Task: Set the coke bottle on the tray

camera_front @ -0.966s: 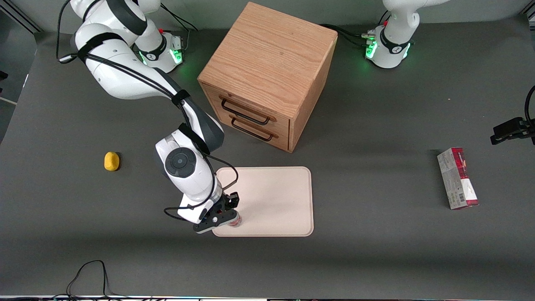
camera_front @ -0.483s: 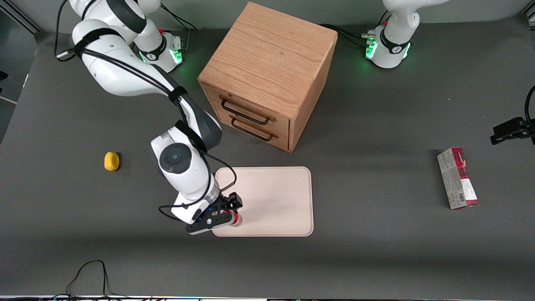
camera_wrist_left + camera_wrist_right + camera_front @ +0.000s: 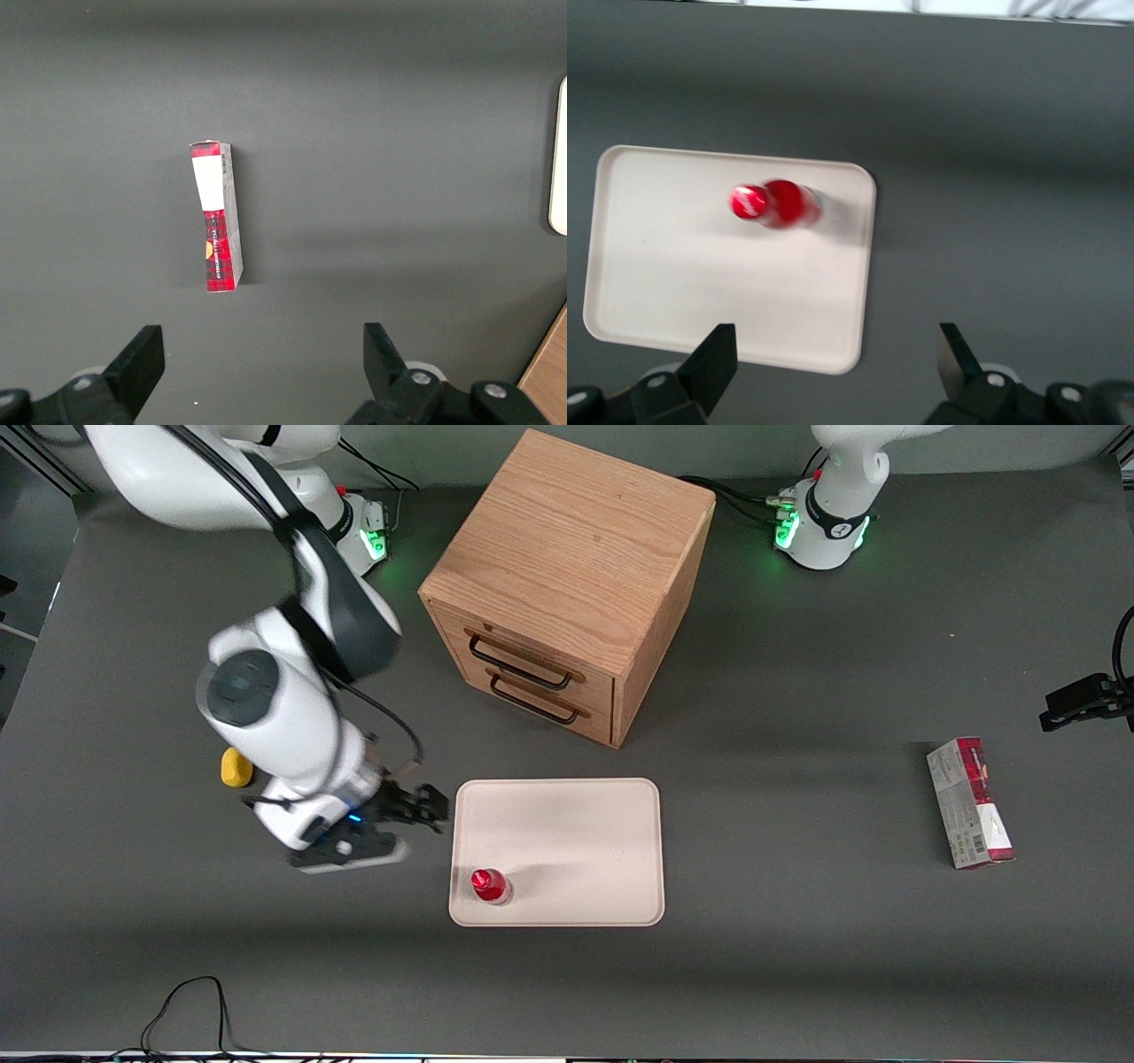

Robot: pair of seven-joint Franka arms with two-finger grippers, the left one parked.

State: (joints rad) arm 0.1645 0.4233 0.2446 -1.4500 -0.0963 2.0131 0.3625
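The coke bottle [image 3: 489, 886] stands upright on the tray [image 3: 576, 841], in the tray's corner nearest the front camera toward the working arm's end. Its red cap and red body also show in the right wrist view [image 3: 775, 203], standing on the cream-white tray [image 3: 700, 274]. My right gripper [image 3: 427, 809] is open and empty. It hangs raised over the bare table beside the tray, toward the working arm's end and apart from the bottle. In the right wrist view the gripper [image 3: 835, 347] shows two wide-apart fingers with nothing between them.
A wooden drawer cabinet [image 3: 567, 584] stands farther from the front camera than the tray. A yellow lump [image 3: 235, 767] lies beside my arm. A red-and-grey carton [image 3: 970, 802] lies toward the parked arm's end, also in the left wrist view [image 3: 217, 217].
My gripper has let go of the bottle, risen and pulled away from the tray toward the working arm's end. The bottle stays upright where it was set.
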